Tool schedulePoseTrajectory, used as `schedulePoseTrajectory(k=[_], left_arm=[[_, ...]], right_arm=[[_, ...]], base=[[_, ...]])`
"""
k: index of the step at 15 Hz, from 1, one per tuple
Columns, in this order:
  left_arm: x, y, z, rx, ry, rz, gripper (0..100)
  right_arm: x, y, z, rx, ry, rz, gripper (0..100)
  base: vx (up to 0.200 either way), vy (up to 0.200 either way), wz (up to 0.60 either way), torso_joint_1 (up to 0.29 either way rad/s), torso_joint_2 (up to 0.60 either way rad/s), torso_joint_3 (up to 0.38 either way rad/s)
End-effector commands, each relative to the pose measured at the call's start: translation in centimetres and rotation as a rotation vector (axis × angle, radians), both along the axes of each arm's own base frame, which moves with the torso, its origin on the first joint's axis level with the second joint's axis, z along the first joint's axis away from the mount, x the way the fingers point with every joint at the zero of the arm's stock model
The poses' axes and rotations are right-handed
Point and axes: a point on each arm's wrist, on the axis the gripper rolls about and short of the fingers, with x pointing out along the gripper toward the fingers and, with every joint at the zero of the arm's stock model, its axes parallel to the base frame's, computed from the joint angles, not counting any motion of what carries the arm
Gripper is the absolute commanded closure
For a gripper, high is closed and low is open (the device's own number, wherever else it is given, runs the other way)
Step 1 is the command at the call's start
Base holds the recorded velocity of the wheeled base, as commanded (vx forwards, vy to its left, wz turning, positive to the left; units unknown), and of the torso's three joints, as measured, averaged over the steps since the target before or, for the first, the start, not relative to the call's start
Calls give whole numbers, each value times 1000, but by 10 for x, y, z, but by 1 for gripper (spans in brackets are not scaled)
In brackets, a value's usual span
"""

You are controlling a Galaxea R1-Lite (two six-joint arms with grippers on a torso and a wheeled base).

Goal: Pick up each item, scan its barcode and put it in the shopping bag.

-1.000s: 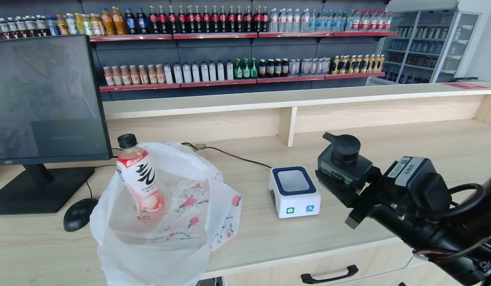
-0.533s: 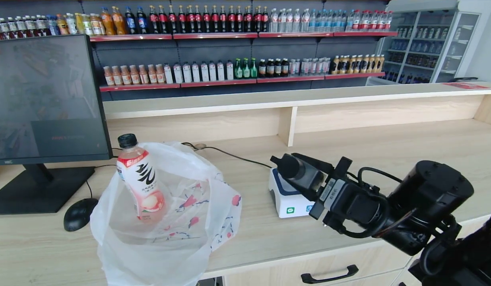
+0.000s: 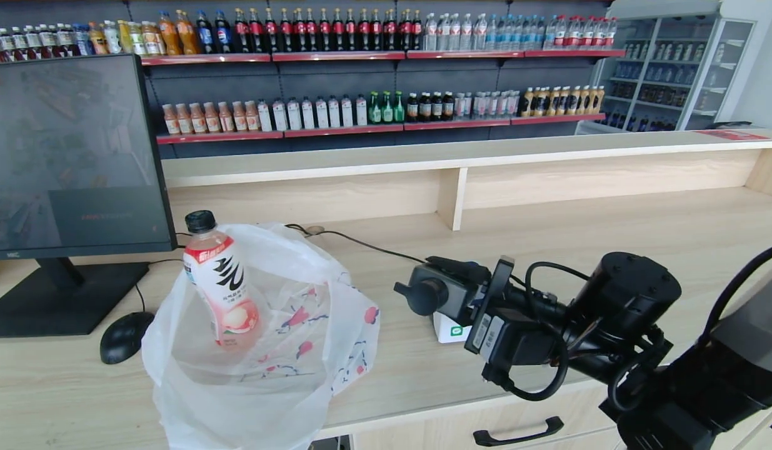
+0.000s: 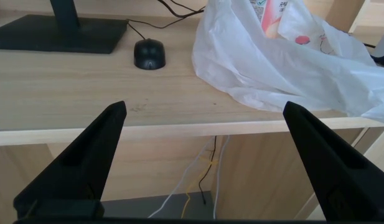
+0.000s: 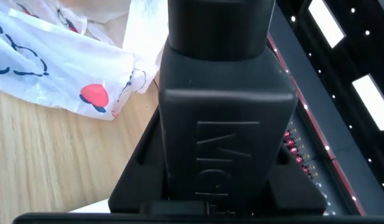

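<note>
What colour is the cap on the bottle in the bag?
Black cap, clearest in head view.

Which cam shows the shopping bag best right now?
Head view: the whole bag sits open on the counter, with a drink bottle inside. Left wrist view gets the bag's side near the counter edge. Right wrist view gets a printed corner past the held black bottle.

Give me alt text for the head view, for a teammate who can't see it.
The right pincer holds a black bottle sideways over the white scanner, cap toward the shopping bag, where a pink drink bottle stands.
</note>
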Motion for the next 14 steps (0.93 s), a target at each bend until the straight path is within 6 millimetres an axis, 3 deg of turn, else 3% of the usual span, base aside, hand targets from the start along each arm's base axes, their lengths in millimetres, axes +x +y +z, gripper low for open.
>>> schedulePoseTrajectory(k=[1, 5, 14], left_arm=[[0, 0, 0, -1, -1, 0, 0], [0, 0, 0, -1, -1, 0, 0], [0, 0, 0, -1, -1, 0, 0]], right_arm=[[4, 2, -6, -11, 9, 8, 100], [22, -7, -9, -28, -25, 17, 100], [36, -15, -19, -70, -67, 8, 100]], base=[[0, 0, 0, 0, 0, 0], [0, 0, 0, 0, 0, 0], [0, 0, 0, 0, 0, 0]])
